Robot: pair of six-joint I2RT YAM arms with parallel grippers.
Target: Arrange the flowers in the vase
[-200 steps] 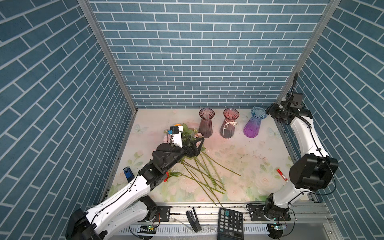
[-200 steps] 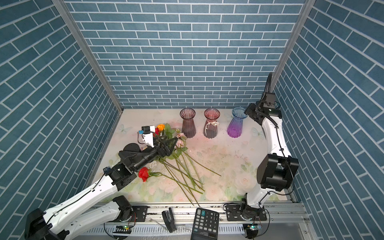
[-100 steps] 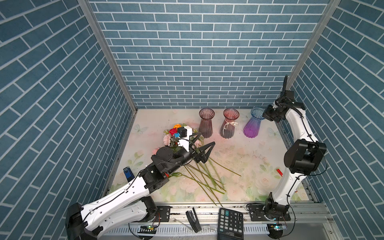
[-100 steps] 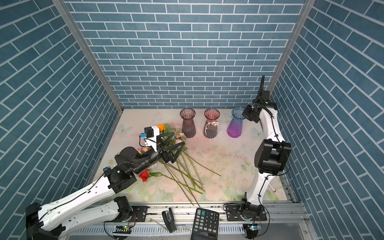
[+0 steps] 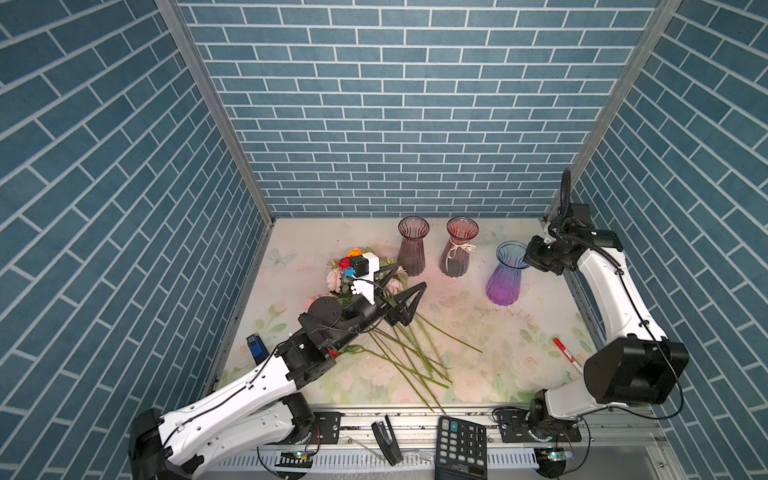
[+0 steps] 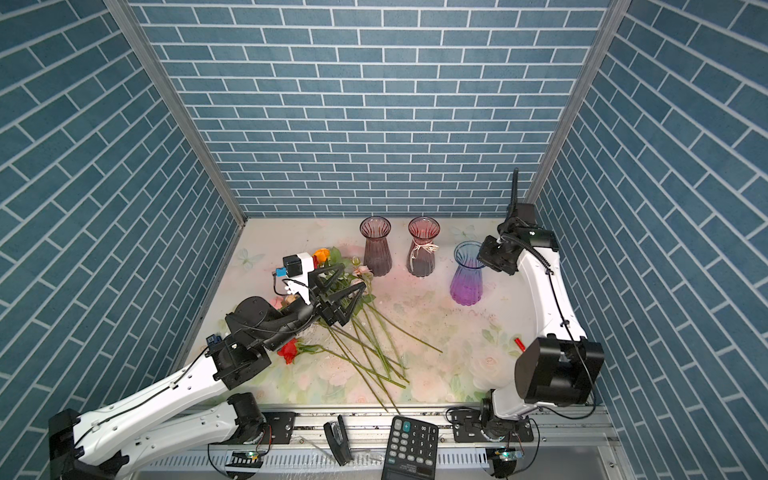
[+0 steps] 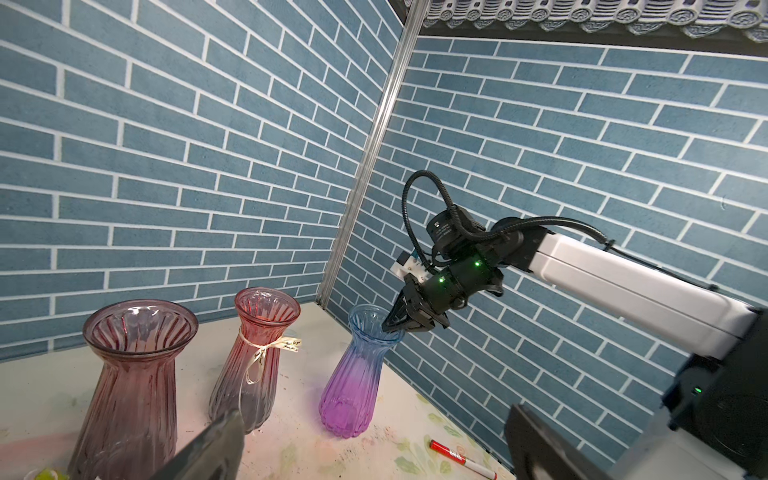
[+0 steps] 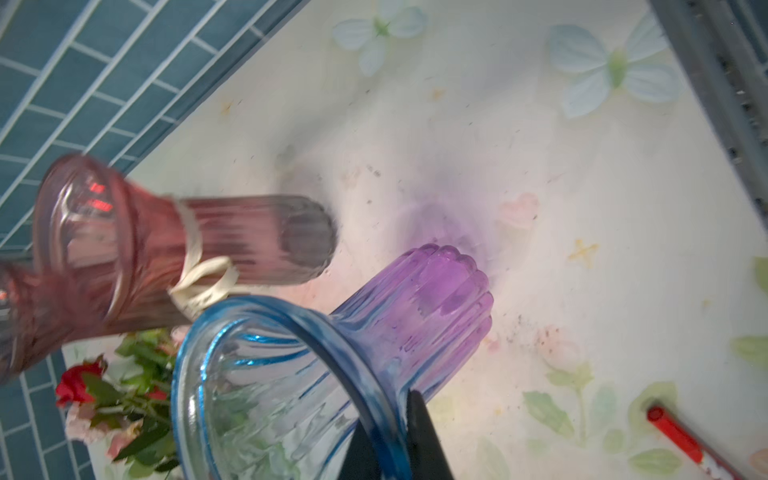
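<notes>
Left of centre, the flowers [image 5: 333,279] are laid with stems running lower right; the nearer left gripper [image 5: 409,277] is held wide open, empty, over them. At right, the blue vase [image 5: 503,282] is pinched at the rim by the right gripper [image 5: 527,257].

Robot lab booth, brick-print walls [image 5: 395,104]

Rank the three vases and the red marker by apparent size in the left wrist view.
1. plum vase, though it stands nearest the camera, which inflates it.
2-3. ribboned pink vase and blue-purple vase: too alike to rank.
4. red marker.
</notes>
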